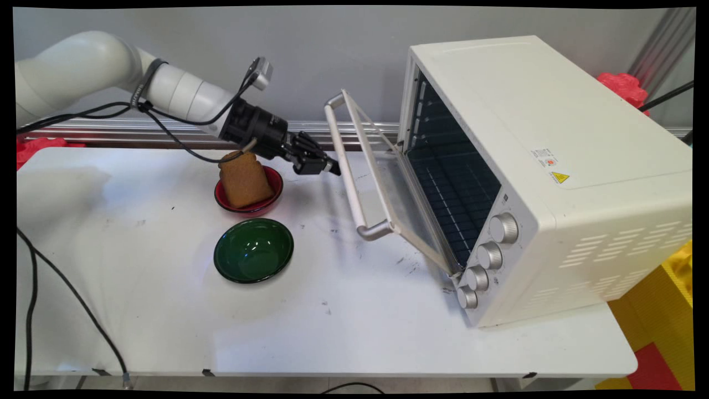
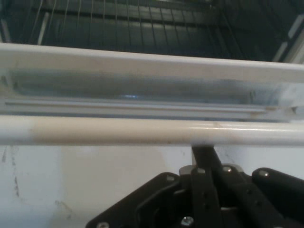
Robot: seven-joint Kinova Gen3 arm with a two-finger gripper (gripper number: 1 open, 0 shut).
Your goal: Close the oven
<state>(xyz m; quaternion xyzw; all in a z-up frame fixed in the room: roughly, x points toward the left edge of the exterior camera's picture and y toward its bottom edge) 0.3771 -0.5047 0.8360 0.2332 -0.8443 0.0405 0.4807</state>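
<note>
A white toaster oven (image 1: 554, 166) stands on the right of the table. Its glass door (image 1: 404, 205) hangs partly open, tilted outward, and a wire rack shows inside. My gripper (image 1: 331, 166) is shut with nothing between its fingers, and its tip is against the door's white bar handle (image 1: 346, 160). In the hand view the joined fingertips (image 2: 203, 151) touch the near side of the handle (image 2: 118, 130), with the door glass and dark oven interior beyond it.
A red bowl (image 1: 275, 188) holding a slice of brown toast (image 1: 243, 180) sits just under the arm's wrist. A green empty bowl (image 1: 253, 250) lies nearer the front. Black cables (image 1: 72, 293) trail over the white table (image 1: 166, 321) at the left.
</note>
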